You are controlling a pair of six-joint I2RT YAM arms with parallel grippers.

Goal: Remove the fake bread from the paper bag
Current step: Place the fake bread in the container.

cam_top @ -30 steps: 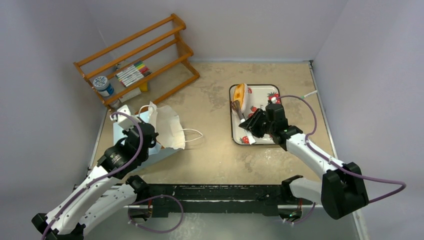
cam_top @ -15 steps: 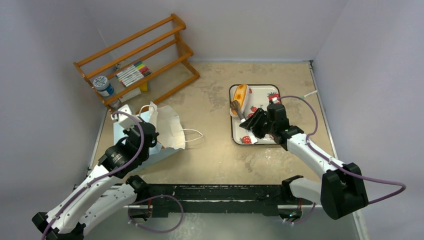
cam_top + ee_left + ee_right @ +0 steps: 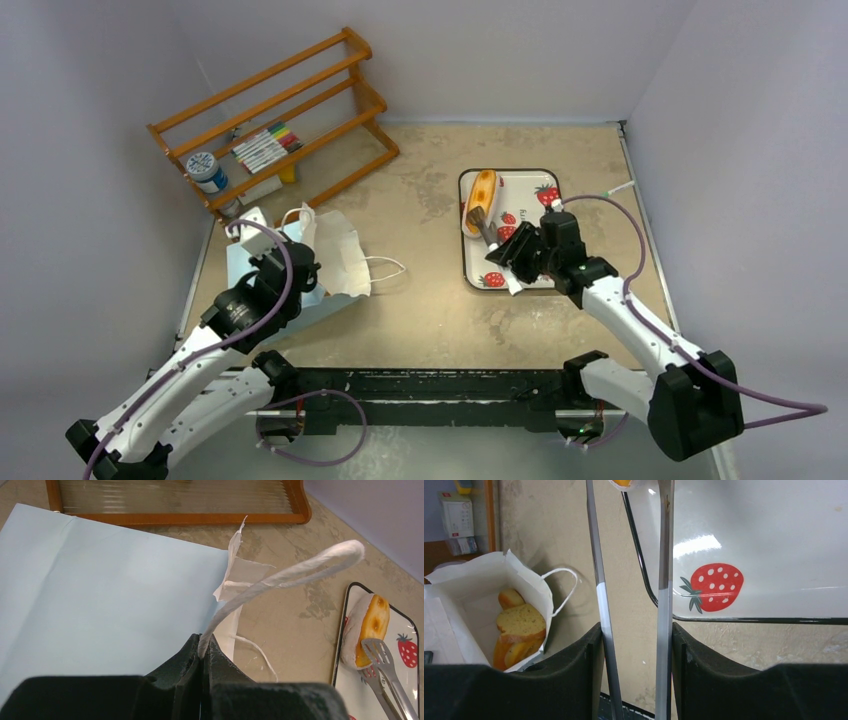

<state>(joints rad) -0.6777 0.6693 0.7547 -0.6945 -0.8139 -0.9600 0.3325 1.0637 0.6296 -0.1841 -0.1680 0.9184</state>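
Observation:
The light blue paper bag lies on its side at the left, white mouth facing right. My left gripper is shut on its white string handle. Fake bread, a squarish slice and golden pieces, shows inside the bag. One long loaf lies on the strawberry-print tray. My right gripper is part open, holding metal tongs, one arm against each finger. The tongs' spread tips stand at the loaf's near end.
A wooden rack stands at the back left with coloured markers and a blue-lidded jar. Grey walls close in the table at the left, back and right. The bag's second handle lies loose on the tabletop.
The right gripper's jaws have widened, so the tongs have spread, and the arm has drawn back slightly toward the near right. The loaf now lies flat on the tray. The left arm holds still.

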